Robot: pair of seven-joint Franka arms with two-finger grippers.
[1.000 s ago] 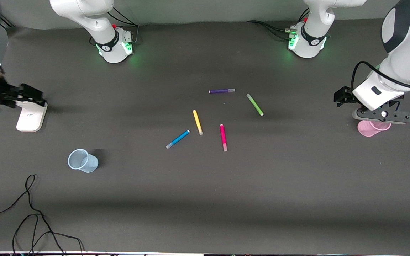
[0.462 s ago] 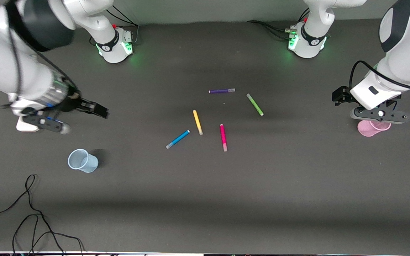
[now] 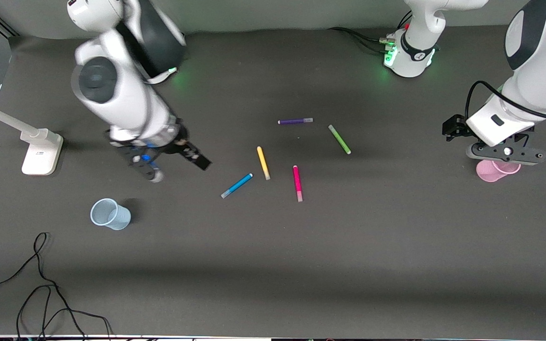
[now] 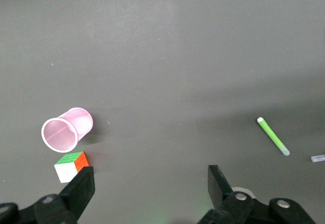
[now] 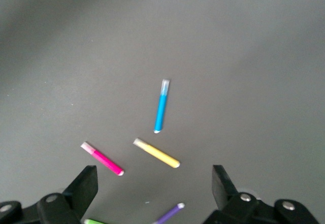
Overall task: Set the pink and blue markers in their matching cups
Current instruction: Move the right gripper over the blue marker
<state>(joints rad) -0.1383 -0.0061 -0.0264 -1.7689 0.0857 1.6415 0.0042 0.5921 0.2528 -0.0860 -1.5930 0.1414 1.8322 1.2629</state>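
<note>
While blue marker (image 3: 237, 185) lies flat on worktop (image 3: 273, 265), right end effector (image 3: 152, 166), fingers apart, should straddle its barrel crosswise; left end effector (image 3: 504, 160), fingers apart, waits over pink cup (image 3: 489, 173).

A robotics lab is indicated: two arm bases (image 3: 408, 52) are bolted along a dark-covered table (image 3: 273, 265), with loose cables (image 3: 40, 284) nearby.
</note>
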